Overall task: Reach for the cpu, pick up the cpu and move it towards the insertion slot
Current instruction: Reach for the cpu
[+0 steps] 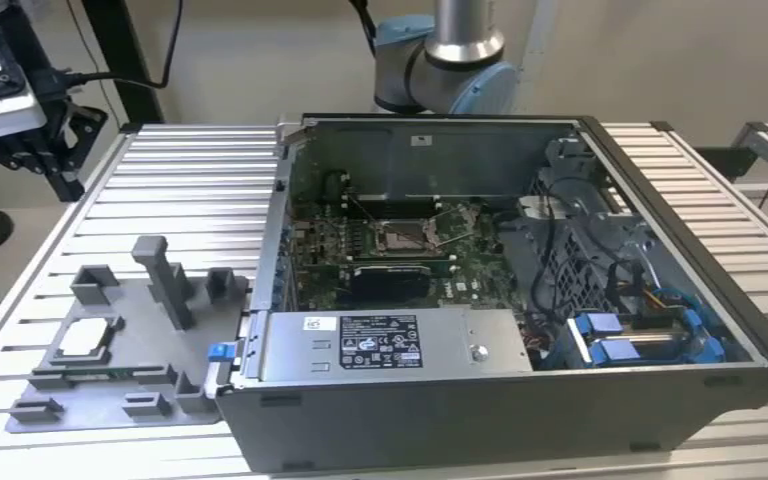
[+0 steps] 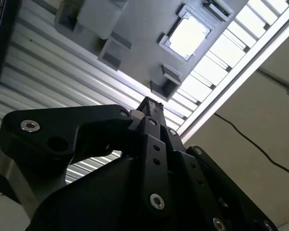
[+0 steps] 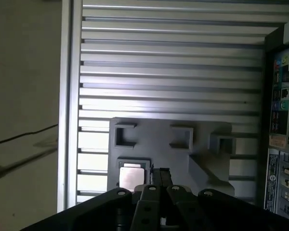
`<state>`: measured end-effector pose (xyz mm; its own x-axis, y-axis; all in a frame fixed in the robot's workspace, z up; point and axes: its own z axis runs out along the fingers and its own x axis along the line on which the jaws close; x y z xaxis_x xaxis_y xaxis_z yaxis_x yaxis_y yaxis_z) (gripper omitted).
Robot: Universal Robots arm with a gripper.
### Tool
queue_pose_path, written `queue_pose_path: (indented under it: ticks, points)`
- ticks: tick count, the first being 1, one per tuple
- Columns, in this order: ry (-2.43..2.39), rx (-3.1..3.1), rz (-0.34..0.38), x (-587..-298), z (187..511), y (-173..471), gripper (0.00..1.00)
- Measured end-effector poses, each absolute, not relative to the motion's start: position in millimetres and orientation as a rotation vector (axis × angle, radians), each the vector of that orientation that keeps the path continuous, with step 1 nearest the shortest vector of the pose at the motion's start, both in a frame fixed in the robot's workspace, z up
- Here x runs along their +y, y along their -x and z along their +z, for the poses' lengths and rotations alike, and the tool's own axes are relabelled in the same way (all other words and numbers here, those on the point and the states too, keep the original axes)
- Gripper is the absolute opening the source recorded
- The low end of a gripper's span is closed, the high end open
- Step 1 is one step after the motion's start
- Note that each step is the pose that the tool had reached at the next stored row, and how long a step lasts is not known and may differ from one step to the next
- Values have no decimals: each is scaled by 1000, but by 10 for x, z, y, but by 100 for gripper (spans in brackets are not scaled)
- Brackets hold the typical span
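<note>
Exterior view, read left to right. At the view's far left your gripper (image 1: 60, 180) hangs above the slatted table (image 1: 184, 190), well apart from the work. In both wrist views its jaws appear pressed together, pinching nothing. Next, the grey fixture tray (image 1: 104, 395) carries the cpu (image 1: 80, 338), seated flat in its recess, with a tall post (image 1: 168, 290) near it. Near the view's centre, inside the open computer case (image 1: 491, 410), lies the insertion slot (image 1: 402, 237). Hazards, as judged:
- Jaws not spread would strike the chip's top rather than straddle it.
- A slanted approach could clip the post.
- The thin chip could slip from a shallow pinch.
</note>
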<state>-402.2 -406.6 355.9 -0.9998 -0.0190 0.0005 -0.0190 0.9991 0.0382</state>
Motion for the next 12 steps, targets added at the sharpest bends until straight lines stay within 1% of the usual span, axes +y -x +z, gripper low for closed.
queue_pose_path:
  ticks: [12]
  points:
    - [-30,-3140,-60,-4335,3558,4166,0]
